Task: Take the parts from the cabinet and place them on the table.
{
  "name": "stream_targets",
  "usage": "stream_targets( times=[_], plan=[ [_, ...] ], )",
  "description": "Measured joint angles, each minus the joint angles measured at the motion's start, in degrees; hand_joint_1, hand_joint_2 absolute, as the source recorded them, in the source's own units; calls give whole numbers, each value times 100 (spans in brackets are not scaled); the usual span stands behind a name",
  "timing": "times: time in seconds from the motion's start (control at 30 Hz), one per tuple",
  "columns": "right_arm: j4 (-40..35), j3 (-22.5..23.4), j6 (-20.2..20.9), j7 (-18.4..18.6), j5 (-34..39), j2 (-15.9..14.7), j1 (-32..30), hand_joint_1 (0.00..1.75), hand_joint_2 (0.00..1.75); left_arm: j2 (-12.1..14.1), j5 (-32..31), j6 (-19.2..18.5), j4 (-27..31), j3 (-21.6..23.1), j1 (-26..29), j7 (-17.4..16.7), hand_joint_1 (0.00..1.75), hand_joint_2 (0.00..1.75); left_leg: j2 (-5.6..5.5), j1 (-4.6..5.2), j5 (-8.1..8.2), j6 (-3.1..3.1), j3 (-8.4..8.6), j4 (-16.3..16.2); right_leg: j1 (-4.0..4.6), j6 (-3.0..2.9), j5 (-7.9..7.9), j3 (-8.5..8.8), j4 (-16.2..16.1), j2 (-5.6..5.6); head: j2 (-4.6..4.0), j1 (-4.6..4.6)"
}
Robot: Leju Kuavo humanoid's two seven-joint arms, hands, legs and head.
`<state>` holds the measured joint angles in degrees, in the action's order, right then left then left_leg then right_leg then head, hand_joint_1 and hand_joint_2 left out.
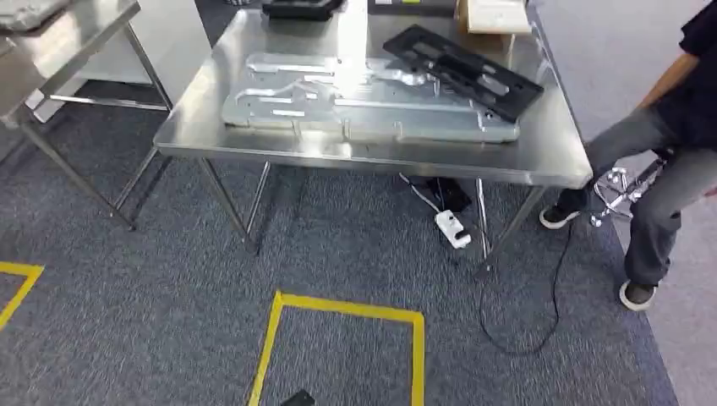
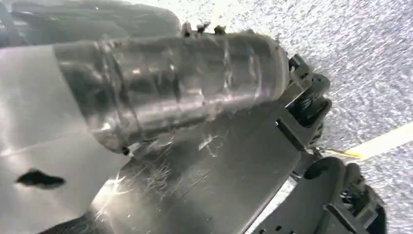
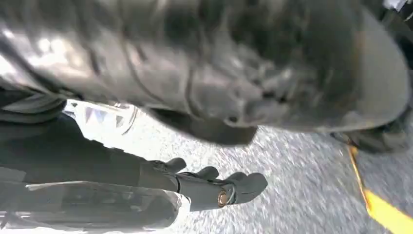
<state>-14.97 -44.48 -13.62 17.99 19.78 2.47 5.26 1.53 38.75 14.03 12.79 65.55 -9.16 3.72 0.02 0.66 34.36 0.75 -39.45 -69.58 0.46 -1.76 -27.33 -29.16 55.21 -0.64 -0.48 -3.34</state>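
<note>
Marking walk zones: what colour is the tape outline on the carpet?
Yellow tape outline, clearest in the head view.

Surface [image 1: 541, 152]: bare silver steel. Silver-grey plate [image 1: 363, 106] on it, black panel [image 1: 465, 68] beside it, tan box [image 1: 495, 17] at the back. Carpet [image 1: 169, 288]: speckled blue-grey, yellow tape lines [image 1: 347, 309]. White power strip [image 1: 452, 228], black cable [image 1: 554, 279]. Person [image 1: 668, 161]: grey trousers, black top, black shoes with white soles.
</note>
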Motion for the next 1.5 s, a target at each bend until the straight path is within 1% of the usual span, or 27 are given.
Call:
stream_targets(
  times=[0.03,0.07,0.1,0.17,0.2,0.23,0.27,0.37,0.4,0.5,0.53,0.57,0.6,0.67,0.7,0.73,0.77,0.87,0.93,0.97,1.13,1.23,1.27,1.3,1.37,1.47,1.5],
  plan=[
    [7,-15,0,-9,0,2,1,0,0,0,0,0,0,2,-2,0,0,0,1,-21,107,-31,-24,-336,-2,7,54,-104,33,-10,0,-7],
    [15,-26,0,-18,-6,4,4,0,0,-2,0,-4,0,7,-2,0,0,0,1,-44,15,-53,3,-534,-7,18,104,-183,76,-15,0,-4],
    [28,-46,-2,-24,-24,4,10,0,0,-7,0,-7,0,13,2,-2,0,0,1,-75,-220,-77,132,-522,-13,35,149,-312,130,-18,0,-7],
    [42,-103,-2,-55,-39,7,21,0,0,-7,-52,37,0,42,14,-7,0,0,29,-128,-649,-112,679,109,-43,82,202,-541,257,-40,0,-5],
    [48,-114,-9,-85,-39,4,22,0,0,-18,-112,121,2,46,29,-2,0,0,185,-134,-490,-150,1005,642,-33,111,223,-606,323,-61,0,-13],
    [55,-118,-18,-125,-46,7,16,0,0,-35,-166,217,2,48,45,-7,0,0,251,-49,-261,-142,1300,1048,-29,146,245,-649,371,-67,0,-29],
    [59,-136,-17,-138,-59,7,15,0,0,-41,-183,275,2,48,38,-9,0,0,238,-34,-144,-23,1397,1286,-25,177,267,-662,381,-94,0,-9],
    [85,-199,-63,-219,-116,9,24,0,0,-52,-221,317,2,127,61,-40,0,0,104,-16,-243,139,1255,1304,-53,279,357,-677,380,-222,0,-15],
    [87,-221,-72,-230,-138,9,24,0,0,-52,-232,323,2,138,69,-66,0,0,84,-33,-293,186,1250,1317,-69,307,282,-731,445,-174,0,-15],
    [98,-291,-77,-227,-160,15,25,0,0,-55,-282,326,4,151,59,-110,0,0,-5,2,-397,273,1148,1298,-82,334,-476,-1134,1536,-1,0,2],
    [103,-308,-79,-227,-160,15,23,0,0,-63,-284,326,4,177,65,-114,0,0,-44,18,-425,279,1100,1282,-78,334,-640,-1282,1963,20,0,2],
    [109,-315,-76,-227,-162,15,23,0,0,-63,-286,323,4,212,70,-118,0,0,-89,26,-441,284,1059,1259,-77,326,-652,-1319,2132,30,0,-2],
    [116,-324,-70,-227,-164,15,23,0,0,-63,-297,326,4,236,75,-116,0,0,-136,31,-449,282,1031,1238,-74,311,-549,-1231,2035,36,0,-2],
    [125,-358,-57,-230,-171,15,25,0,0,-70,-302,343,4,260,65,-116,0,0,-251,33,-452,281,1011,1193,-55,254,-117,-726,1205,105,0,2],
    [129,-376,-26,-230,-173,15,29,0,0,-83,-308,352,4,273,59,-120,0,0,-303,31,-450,279,1010,1176,-41,212,89,-434,669,269,0,4],
    [138,-387,-9,-230,-173,11,42,0,0,-101,-319,361,4,280,60,-127,0,0,-335,19,-449,265,961,1175,-71,177,-36,-352,502,549,0,-11],
    [140,-389,7,-227,-175,13,39,0,0,-101,-321,365,4,280,34,-134,0,0,-378,28,-463,232,930,1110,-66,181,4,-312,390,588,0,-11],
    [151,-400,7,-223,-173,11,37,0,0,-103,-334,376,4,293,37,-142,0,0,-553,-26,-526,121,824,1138,-62,152,-4,-315,324,396,0,-2],
    [164,-400,7,-225,-175,13,39,0,0,-101,-332,378,4,302,34,-153,0,0,-262,-6,-346,53,735,949,-99,103,42,-240,198,236,0,-24],
    [166,-400,7,-225,-175,13,40,0,0,-101,-334,378,4,306,32,-155,0,0,-187,-15,-219,27,631,739,-98,97,45,-240,196,191,0,-44],
    [166,-402,7,-225,-175,15,41,0,0,-101,-332,378,4,310,32,-155,0,0,-168,-22,-166,17,580,638,-98,97,45,-240,197,170,0,-44],
    [181,-404,11,-225,-175,15,35,0,0,-101,-336,385,4,319,-16,-158,0,0,-78,-64,244,-73,77,-386,-94,94,39,-258,215,-52,0,-40],
    [197,-441,65,-225,-175,17,51,0,0,-98,-332,382,4,339,6,-229,0,0,156,-158,-550,-165,697,742,-119,146,6,-264,276,-338,0,-44],
    [199,-444,96,-221,-177,15,53,0,0,-101,-337,378,4,348,18,-241,0,0,391,-128,-479,-180,831,1052,-106,175,-7,-269,297,-371,0,-44],
    [205,-461,144,-208,-186,15,55,0,0,-105,-337,376,4,378,14,-275,0,0,342,-75,-492,-39,814,1092,-69,254,-1,-299,322,-453,0,-39],
    [210,-498,166,-221,-177,15,63,0,0,-103,-334,374,4,398,37,-295,0,0,167,-53,-554,84,771,1127,-81,320,-4,-274,325,-625,0,-44],
    [212,-505,170,-225,-173,20,79,0,0,-109,-317,365,4,400,45,-293,0,0,130,-75,-594,143,792,1169,-133,395,-105,-314,370,-483,0,-42]
  ],
)
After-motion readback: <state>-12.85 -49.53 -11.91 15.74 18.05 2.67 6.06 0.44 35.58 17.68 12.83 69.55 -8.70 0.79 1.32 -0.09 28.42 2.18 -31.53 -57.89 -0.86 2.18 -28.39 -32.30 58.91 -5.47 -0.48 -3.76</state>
